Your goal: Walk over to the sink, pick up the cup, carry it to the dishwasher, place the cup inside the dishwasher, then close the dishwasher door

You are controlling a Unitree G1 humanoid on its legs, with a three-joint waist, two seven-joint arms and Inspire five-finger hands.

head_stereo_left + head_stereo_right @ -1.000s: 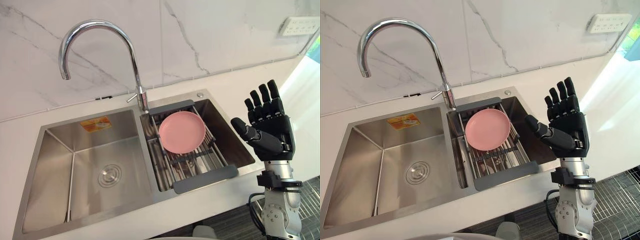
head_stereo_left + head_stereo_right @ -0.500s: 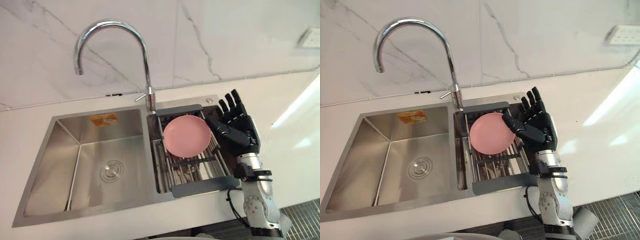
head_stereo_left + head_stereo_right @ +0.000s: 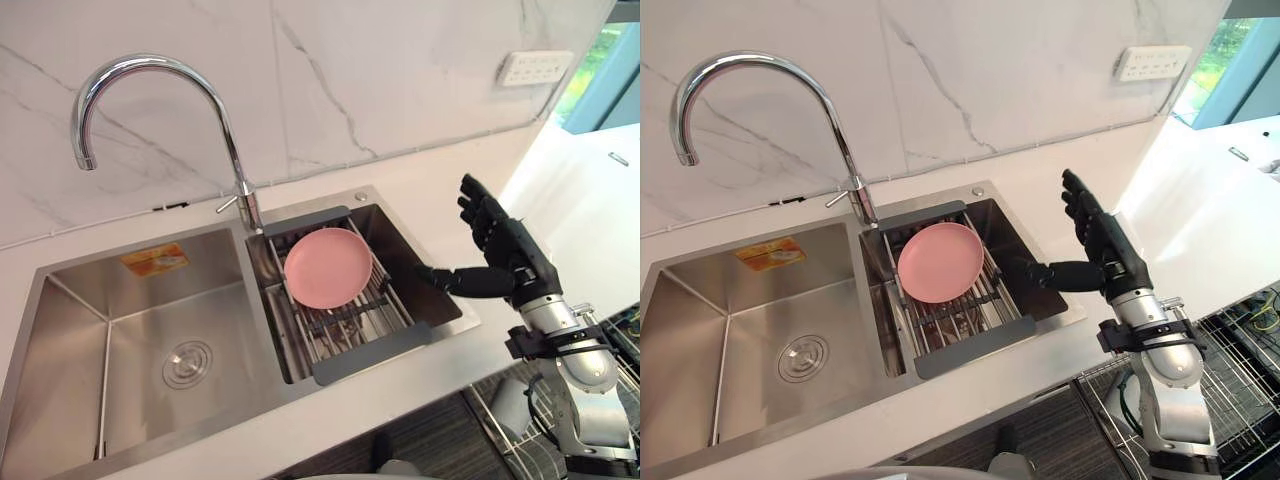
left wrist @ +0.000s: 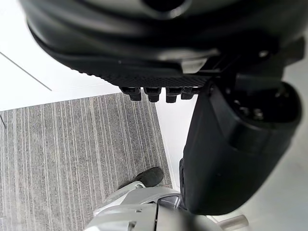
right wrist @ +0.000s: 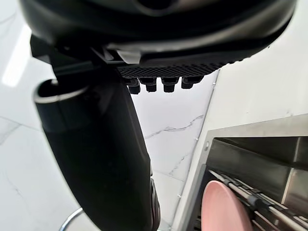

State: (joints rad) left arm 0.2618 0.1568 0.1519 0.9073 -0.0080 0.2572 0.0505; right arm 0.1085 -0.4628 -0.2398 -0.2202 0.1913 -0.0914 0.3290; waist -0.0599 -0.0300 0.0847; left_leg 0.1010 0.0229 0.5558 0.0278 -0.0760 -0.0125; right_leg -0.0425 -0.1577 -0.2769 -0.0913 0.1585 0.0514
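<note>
Fingers [image 3: 480, 212] straight and spread on right hand [image 3: 515, 262], gripping nothing, hovering beside sink [image 3: 70, 350]. Beyond the thumb tip, apart: pink plate [image 3: 325, 267] lying on rack [image 3: 370, 352]. Whereabouts of cup: cannot tell. Left hand [image 4: 159, 38] likewise straight-fingered, empty, above floor [image 4: 72, 144].

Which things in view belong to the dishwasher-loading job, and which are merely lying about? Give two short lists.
Part of the job: right hand, open beside the sink; pink plate, the one dish there, resting on the drainer rack.

Just lying about: tap; wall socket; orange sticker; left hand, idle above the floor.
</note>
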